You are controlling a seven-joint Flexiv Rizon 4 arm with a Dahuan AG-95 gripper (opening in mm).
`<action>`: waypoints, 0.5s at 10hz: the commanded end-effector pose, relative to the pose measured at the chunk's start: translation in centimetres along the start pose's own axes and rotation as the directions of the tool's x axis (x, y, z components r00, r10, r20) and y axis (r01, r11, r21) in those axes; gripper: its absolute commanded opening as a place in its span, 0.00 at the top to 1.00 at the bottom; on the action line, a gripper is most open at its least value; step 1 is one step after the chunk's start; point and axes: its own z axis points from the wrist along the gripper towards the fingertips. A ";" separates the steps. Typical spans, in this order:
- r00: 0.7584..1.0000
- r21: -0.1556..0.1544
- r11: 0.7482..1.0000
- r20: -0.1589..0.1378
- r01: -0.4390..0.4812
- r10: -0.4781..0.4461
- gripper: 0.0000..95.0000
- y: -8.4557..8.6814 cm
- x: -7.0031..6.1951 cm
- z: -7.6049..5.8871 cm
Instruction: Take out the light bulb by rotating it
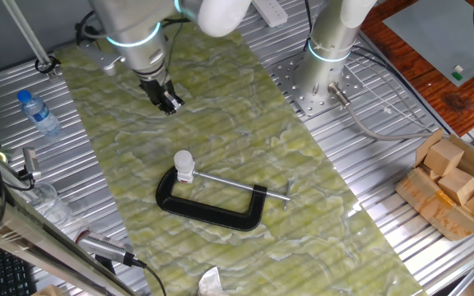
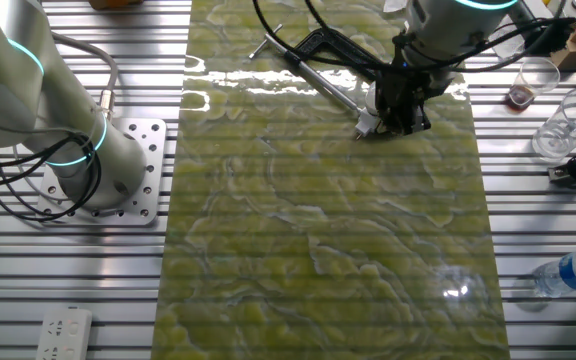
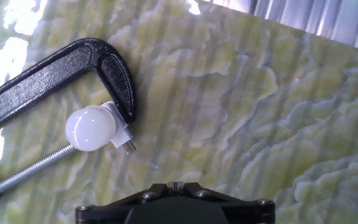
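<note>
The small frosted-white light bulb (image 1: 184, 161) stands in a white socket held by the black C-clamp (image 1: 212, 205) on the green marbled mat. In the hand view the bulb (image 3: 91, 128) is at the left, beside the clamp's jaw (image 3: 120, 78), with the clamp screw running off to the lower left. My gripper (image 1: 169, 103) hovers above the mat, behind the bulb and apart from it. Its fingers meet at the bottom edge of the hand view (image 3: 176, 185), shut and holding nothing. In the other fixed view my gripper (image 2: 408, 122) hides most of the bulb, and only a white bit (image 2: 367, 124) shows.
A clear blue-capped bottle (image 1: 38, 113) stands on the slatted table left of the mat. A box of wooden blocks (image 1: 455, 185) stands at the right. The arm's base (image 1: 327, 74) is bolted to the right of the mat. Plastic cups (image 2: 533, 80) stand left of the mat.
</note>
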 end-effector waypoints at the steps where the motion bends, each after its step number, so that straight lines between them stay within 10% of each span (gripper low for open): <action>1: 0.999 -0.002 0.999 -0.006 -0.048 0.048 1.00 0.0 0.1 0.0; 5: 0.998 -0.070 0.996 0.026 0.055 -0.053 1.00 0.0 0.1 0.0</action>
